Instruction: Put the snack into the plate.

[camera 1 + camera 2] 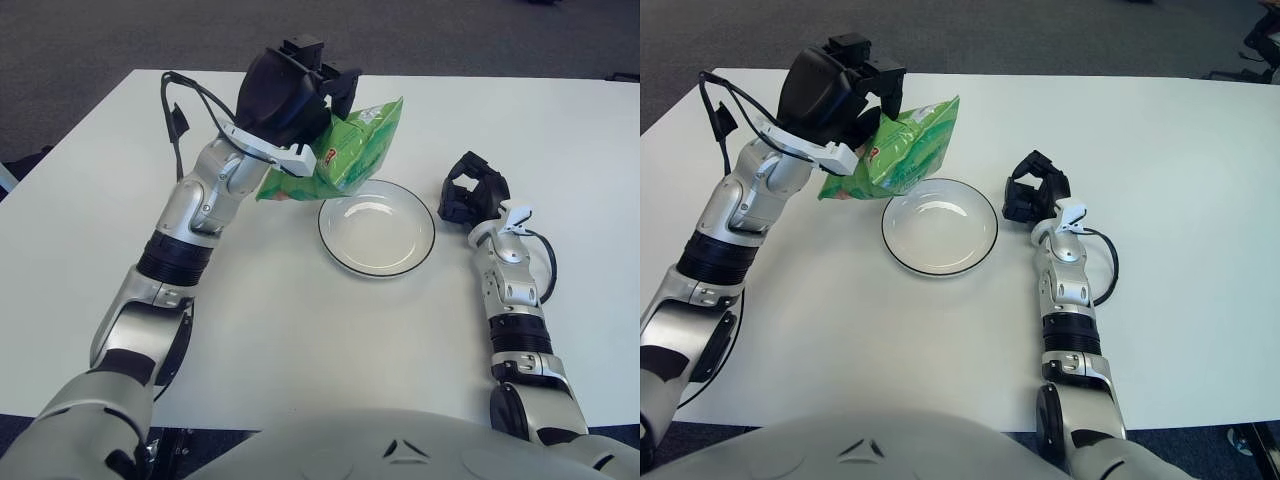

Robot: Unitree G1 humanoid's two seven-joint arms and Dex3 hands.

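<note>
My left hand is shut on a green snack bag and holds it in the air over the far left rim of the plate. The bag hangs tilted, its lower end near the rim. The plate is white with a dark rim and holds nothing; it sits at the table's middle. It also shows in the right eye view, with the bag above its left edge. My right hand shows just right of the plate, fingers curled, holding nothing.
The white table stretches wide around the plate. A black cable loops off my left forearm. Dark carpet lies beyond the far table edge.
</note>
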